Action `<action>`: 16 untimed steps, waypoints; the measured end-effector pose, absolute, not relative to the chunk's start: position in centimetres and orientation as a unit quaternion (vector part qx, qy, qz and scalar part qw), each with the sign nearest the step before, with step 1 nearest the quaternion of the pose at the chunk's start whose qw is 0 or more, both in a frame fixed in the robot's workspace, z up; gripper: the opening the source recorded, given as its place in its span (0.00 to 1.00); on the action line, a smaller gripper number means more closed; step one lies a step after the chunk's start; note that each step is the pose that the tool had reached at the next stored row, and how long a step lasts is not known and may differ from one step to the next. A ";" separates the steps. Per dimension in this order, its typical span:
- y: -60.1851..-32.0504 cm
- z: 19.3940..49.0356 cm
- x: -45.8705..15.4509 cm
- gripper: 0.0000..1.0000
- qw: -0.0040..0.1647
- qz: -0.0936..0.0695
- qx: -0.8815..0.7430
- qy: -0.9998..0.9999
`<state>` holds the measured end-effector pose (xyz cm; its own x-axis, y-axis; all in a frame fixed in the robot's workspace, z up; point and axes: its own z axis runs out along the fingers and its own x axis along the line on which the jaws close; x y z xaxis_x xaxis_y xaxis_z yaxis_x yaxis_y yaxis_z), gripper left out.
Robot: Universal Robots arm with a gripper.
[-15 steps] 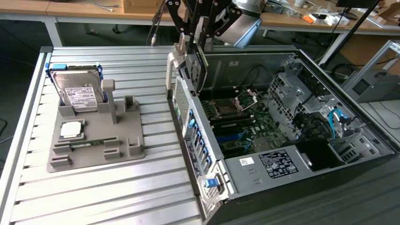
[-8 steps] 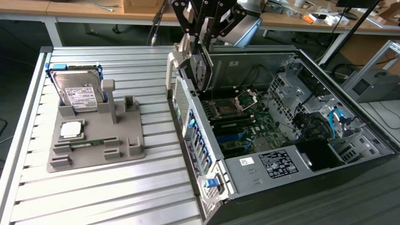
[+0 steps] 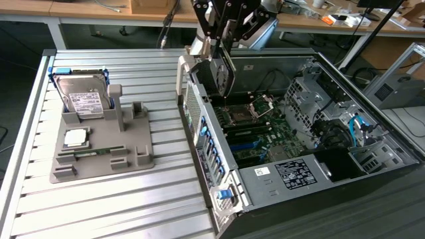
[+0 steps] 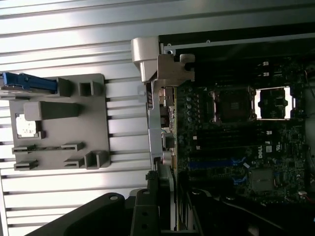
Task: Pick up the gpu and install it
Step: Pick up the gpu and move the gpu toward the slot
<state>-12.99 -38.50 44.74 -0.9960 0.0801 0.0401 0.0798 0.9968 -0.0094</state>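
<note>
The gpu [image 3: 222, 74], a thin dark card with a silver bracket along one end, hangs upright and edge-down from my gripper [image 3: 222, 42], which is shut on its upper edge. It is held in the air above the rear part of the open computer case [image 3: 199, 107], over the motherboard [image 3: 256, 132]. In the wrist view the gpu [image 4: 170, 189] shows edge-on between the black fingers of my gripper [image 4: 172, 216], with the motherboard's blue expansion slot to the right of it.
A grey fixture plate [image 3: 129, 127] on the slatted metal table [image 3: 133, 209] carries a silver hard drive [image 3: 83, 97], a processor chip [image 3: 76, 137] and a slim green memory stick [image 3: 99, 151]. The case's drive cage [image 3: 319, 94] and power supply [image 3: 299, 172] stand on the exterior view's right.
</note>
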 end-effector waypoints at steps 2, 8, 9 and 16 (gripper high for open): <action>-38.5 44.7 -12.7 0.27 0.020 0.004 -0.040 -0.999; -38.5 44.6 -11.9 0.27 0.020 0.005 -0.040 -0.999; -38.5 44.6 -11.7 0.27 0.020 0.005 -0.040 -0.999; -38.5 44.5 -10.5 0.27 0.020 0.007 -0.040 -0.999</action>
